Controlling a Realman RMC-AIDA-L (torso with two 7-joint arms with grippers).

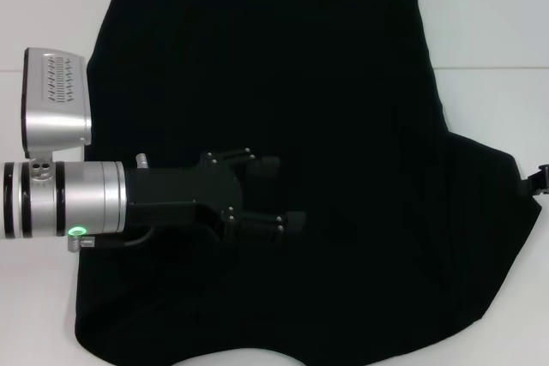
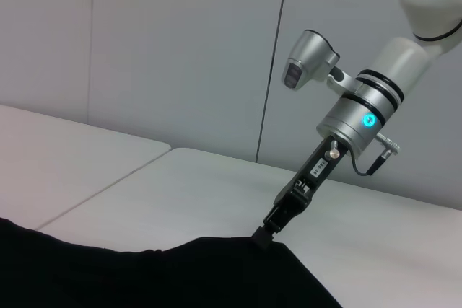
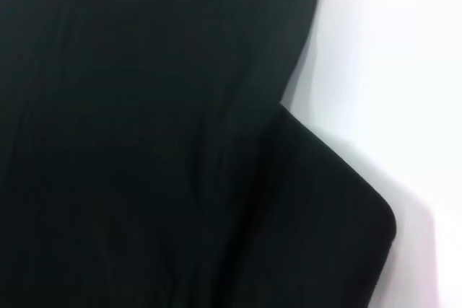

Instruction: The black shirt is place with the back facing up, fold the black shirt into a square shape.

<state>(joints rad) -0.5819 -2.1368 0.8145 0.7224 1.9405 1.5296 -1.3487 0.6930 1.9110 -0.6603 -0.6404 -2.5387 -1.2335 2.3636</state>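
The black shirt (image 1: pixel 343 83) lies spread flat on the white table (image 1: pixel 489 23) and fills most of the head view. Its right sleeve reaches toward the right edge. My left gripper (image 1: pixel 279 195) is over the shirt's left-middle, open, with nothing between its fingers. My right gripper (image 1: pixel 540 179) is at the tip of that right sleeve, mostly cut off by the picture's edge. In the left wrist view the right gripper (image 2: pixel 266 232) is shut on the shirt's edge (image 2: pixel 144 279). The right wrist view shows the shirt's cloth (image 3: pixel 144 142) with a folded corner, and bare white table on the right.
Bare white table top (image 2: pixel 216 185) surrounds the shirt, with a seam between two table sections at the back. A pale panelled wall (image 2: pixel 180 48) stands behind the table. The right arm (image 2: pixel 361 113) slants down from above.
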